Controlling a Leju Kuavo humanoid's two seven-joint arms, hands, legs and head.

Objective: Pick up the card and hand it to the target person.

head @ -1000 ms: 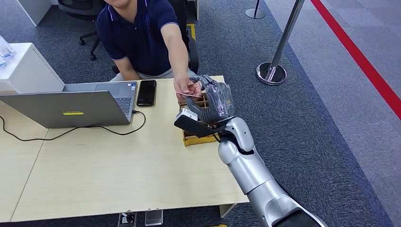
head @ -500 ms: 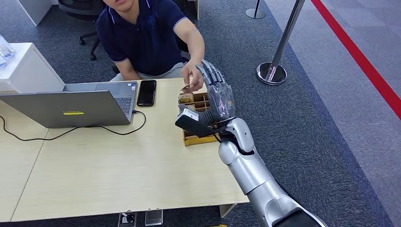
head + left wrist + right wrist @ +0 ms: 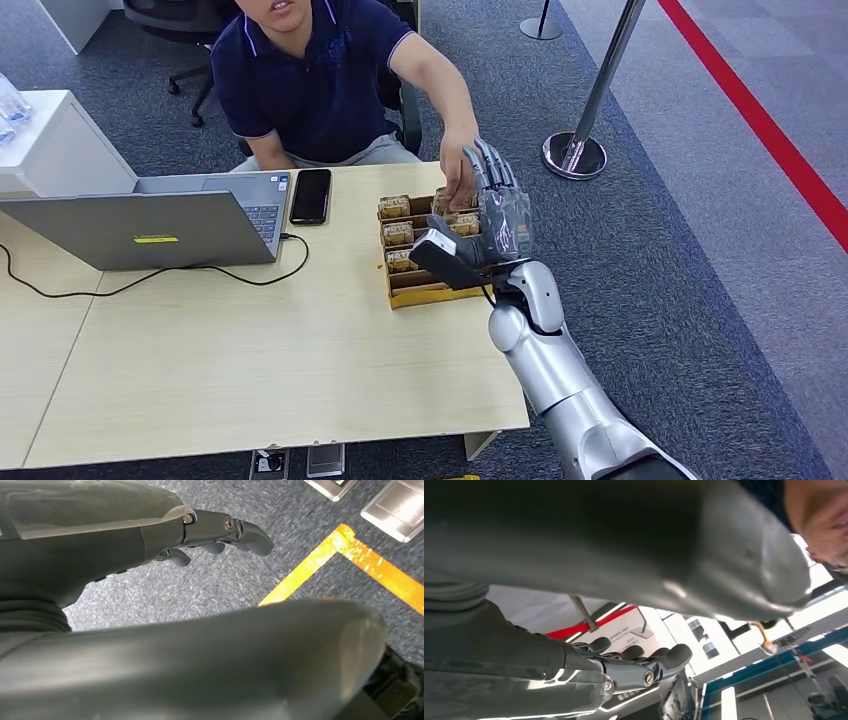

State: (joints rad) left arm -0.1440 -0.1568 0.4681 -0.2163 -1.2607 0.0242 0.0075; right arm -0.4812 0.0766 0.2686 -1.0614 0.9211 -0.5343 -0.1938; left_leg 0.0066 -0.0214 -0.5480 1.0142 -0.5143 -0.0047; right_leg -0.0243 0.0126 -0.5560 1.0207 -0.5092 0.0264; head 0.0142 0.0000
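The right hand (image 3: 497, 215) stands raised over the table's (image 3: 250, 370) edge, fingers straight and holding nothing, beside the person's hand (image 3: 459, 185), where the card cannot be made out.

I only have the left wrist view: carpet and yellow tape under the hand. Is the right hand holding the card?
Observer: No, the right hand is raised over the right end of the table, holding nothing.
Operator: Where is the person?
Observer: Seated across; the person's hand reaches down to the wooden box beside the right hand.
Operator: What else is on the table?
Observer: A laptop and a black phone, left of the box.
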